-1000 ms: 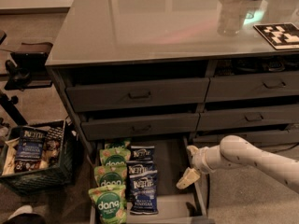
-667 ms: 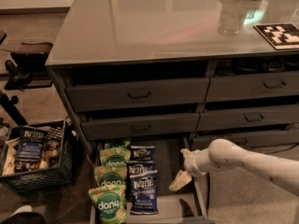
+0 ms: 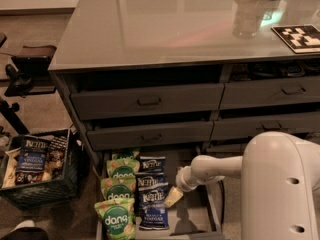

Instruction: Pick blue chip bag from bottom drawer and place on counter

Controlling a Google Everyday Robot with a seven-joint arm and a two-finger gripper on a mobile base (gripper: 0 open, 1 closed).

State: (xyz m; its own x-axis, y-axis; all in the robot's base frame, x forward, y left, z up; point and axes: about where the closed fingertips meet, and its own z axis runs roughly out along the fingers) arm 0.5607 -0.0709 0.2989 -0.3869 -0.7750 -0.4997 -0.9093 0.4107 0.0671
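Claw (image 3: 173, 197) hangs over bare drawer floor (image 3: 194, 219) beside chip bags (image 3: 152, 208).

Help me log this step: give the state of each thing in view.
bottom drawer: pulled open, bags inside.
blue chip bags: three in a column, lying flat in the drawer, none lifted.
green dang bags: lying flat, left of the blue ones.
gripper: low in the drawer, at the blue bags' right edge.
counter: no chip bag on it.
wire crate: on the floor, holding more bags.
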